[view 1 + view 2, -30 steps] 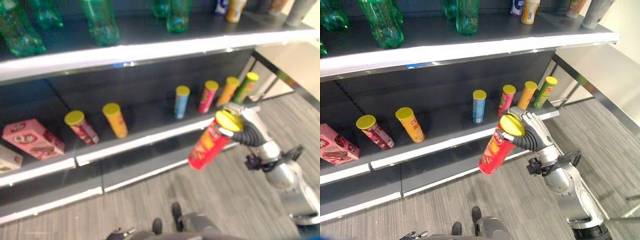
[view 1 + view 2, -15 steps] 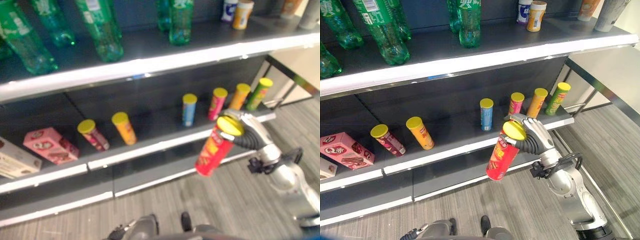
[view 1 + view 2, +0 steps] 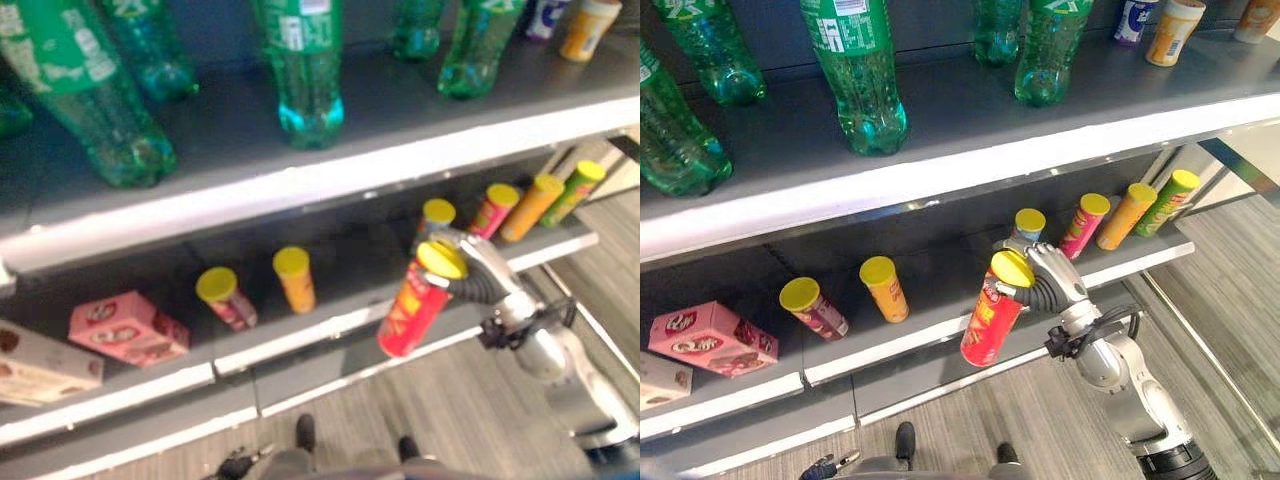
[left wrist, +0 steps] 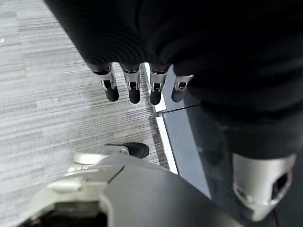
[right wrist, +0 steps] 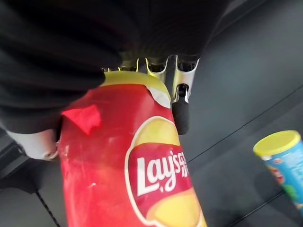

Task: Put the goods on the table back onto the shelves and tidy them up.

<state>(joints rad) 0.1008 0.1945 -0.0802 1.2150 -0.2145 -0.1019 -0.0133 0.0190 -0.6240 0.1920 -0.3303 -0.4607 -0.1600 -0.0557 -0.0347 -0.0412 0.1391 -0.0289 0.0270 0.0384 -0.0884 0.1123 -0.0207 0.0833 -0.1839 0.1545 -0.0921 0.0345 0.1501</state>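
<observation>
The right hand [image 3: 1048,283] has its fingers [image 5: 180,109] curled round the yellow-lidded top of a red chip can [image 3: 987,312], which hangs tilted in the air just in front of the lower shelf's [image 3: 940,325] front edge, near the blue can [image 3: 1029,226] standing there. Toward the shelf's right end stand pink [image 3: 1083,225], orange [image 3: 1126,215] and green cans [image 3: 1167,202]. The left hand [image 4: 142,85] hangs over the floor, fingers straight and relaxed, holding nothing.
</observation>
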